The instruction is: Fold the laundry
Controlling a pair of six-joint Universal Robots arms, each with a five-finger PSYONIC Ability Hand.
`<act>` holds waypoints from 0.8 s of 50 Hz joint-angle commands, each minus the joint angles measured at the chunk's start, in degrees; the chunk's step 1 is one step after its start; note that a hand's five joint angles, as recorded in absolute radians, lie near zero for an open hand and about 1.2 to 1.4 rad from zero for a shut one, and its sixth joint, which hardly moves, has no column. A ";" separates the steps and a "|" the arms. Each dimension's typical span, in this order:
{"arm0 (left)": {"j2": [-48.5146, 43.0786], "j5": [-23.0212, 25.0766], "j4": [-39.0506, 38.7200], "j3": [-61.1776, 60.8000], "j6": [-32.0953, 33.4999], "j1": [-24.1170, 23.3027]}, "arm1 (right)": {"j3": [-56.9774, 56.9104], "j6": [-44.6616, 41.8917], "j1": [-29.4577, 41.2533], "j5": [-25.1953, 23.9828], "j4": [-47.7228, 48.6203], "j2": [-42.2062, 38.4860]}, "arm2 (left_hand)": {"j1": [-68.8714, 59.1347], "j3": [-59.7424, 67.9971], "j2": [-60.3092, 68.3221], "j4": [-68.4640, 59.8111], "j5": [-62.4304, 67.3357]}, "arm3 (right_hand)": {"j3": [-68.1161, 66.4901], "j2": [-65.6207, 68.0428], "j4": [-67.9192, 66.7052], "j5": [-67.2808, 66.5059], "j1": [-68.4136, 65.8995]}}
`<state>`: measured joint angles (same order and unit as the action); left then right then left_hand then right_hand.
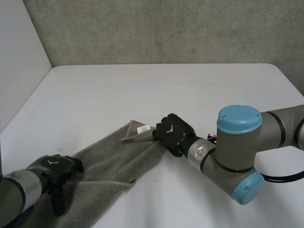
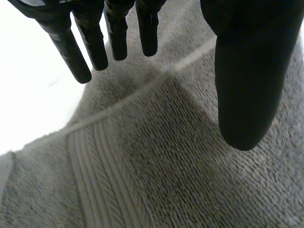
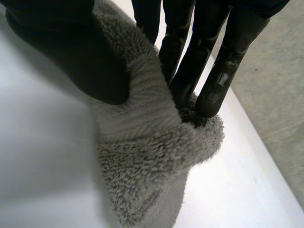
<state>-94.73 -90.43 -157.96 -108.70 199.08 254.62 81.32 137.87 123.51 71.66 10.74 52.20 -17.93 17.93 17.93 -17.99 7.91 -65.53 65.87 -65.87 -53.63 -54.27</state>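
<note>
One towel (image 1: pixel 109 164), long axis diagonal, right hand (image 1: pixel 173 133) pinching far end

Grey terry towel (image 1: pixel 111 166) w/ ribbed stripes & small white tag (image 1: pixel 142 128); plain white tabletop (image 1: pixel 166 90); left hand (image 1: pixel 59 172), right hand (image 1: pixel 173 133) both black.

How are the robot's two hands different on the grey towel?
The right hand pinches the grey towel between its thumb and fingers. The left hand has straight fingers spread over the towel and grips nothing. The right hand is at the towel's far end by the white label, and the left hand is at its near end. Both hands are black and at the same towel.
</note>
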 commanded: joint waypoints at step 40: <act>-10.55 -0.27 -8.32 5.51 1.48 -0.71 | 0.07 -4.18 -4.68 14.21 1.31 4.93 | -62.07 62.07 62.07 -62.01 62.09 | -14.47 14.13 -14.13 -16.37 -25.73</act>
<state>-102.09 -90.89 -162.87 -105.63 199.73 253.93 82.08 133.66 119.20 86.03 12.02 56.99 -65.09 66.46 66.59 -66.51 56.25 -67.73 67.16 -68.01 -55.38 -54.34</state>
